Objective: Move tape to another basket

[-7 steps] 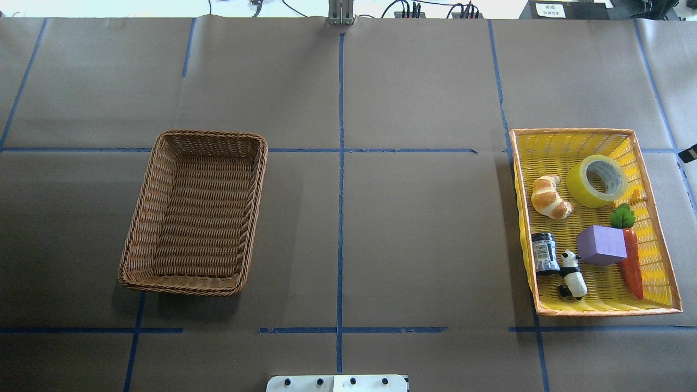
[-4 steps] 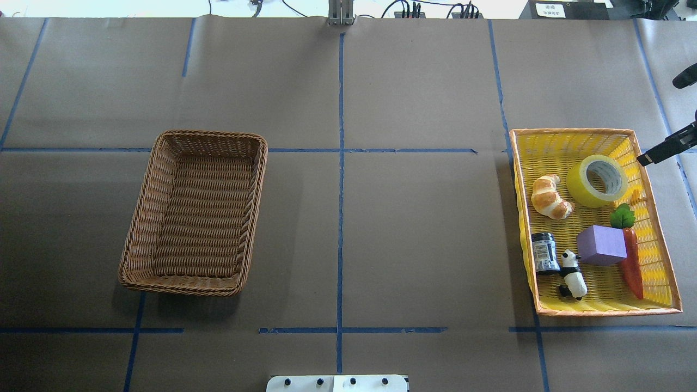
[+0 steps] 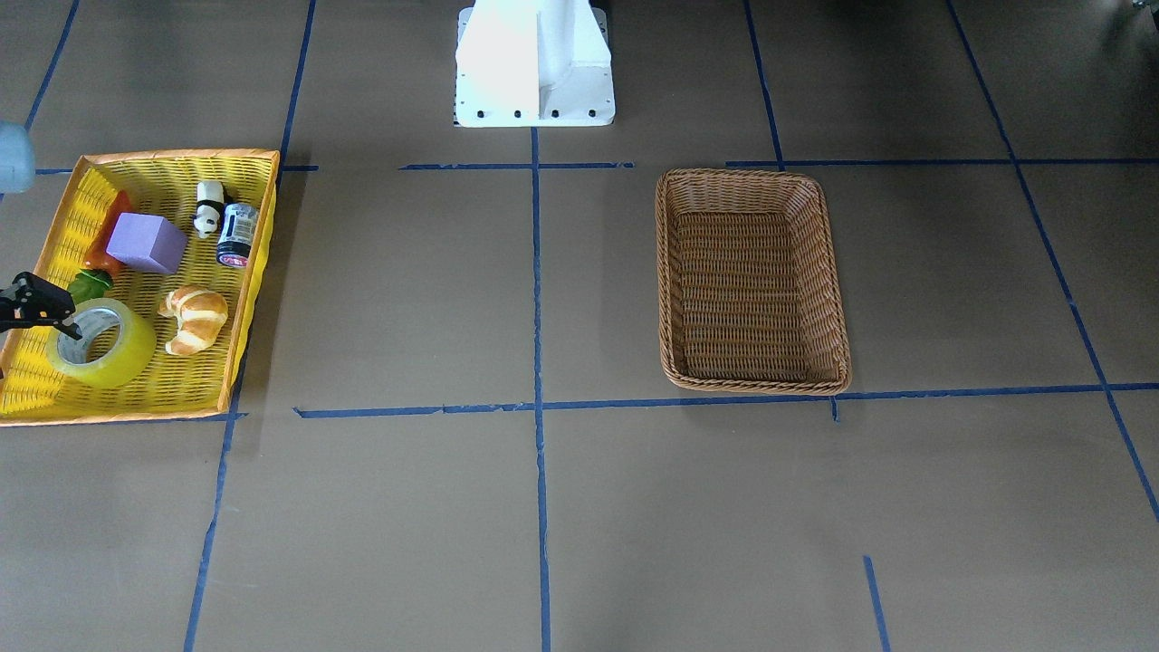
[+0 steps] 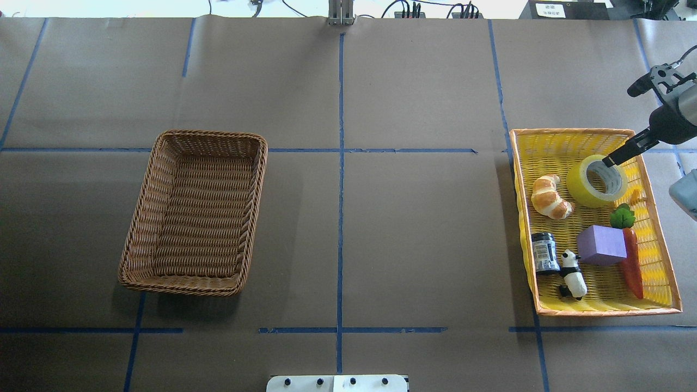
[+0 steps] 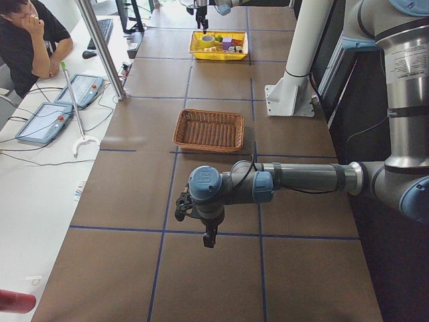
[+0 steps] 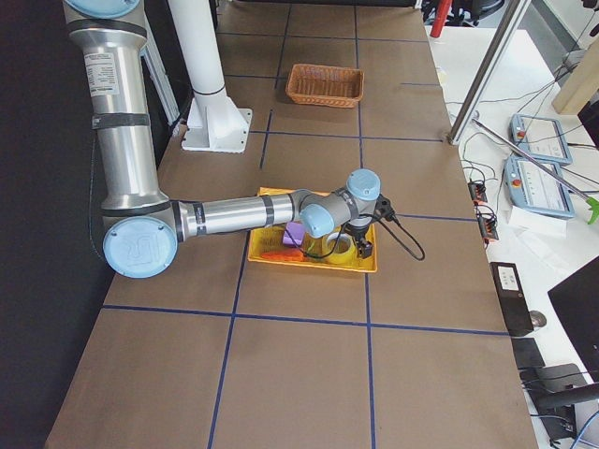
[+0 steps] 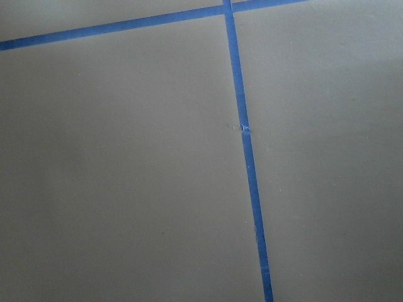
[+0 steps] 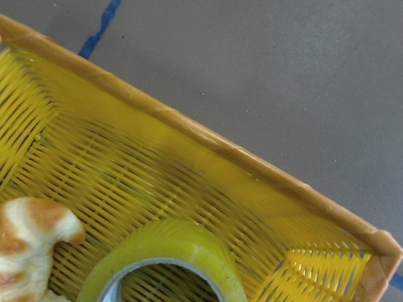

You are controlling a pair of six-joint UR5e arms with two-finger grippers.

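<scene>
While the right jaws hang over the rim of the tape [image 4: 578,185], both they and the left jaws, above bare counter [image 4: 381,228], are open. Just below the right jaws the glossy, translucent yellow-green roll lies flat, pale core and hole facing up, in a yellow plastic mesh basket [image 4: 572,132]; the label on the jar [image 4: 544,253] there is unreadable. Well apart from them sits the brown wicker basket [image 4: 212,133], rectangular, round-cornered, braided at the rim.
</scene>
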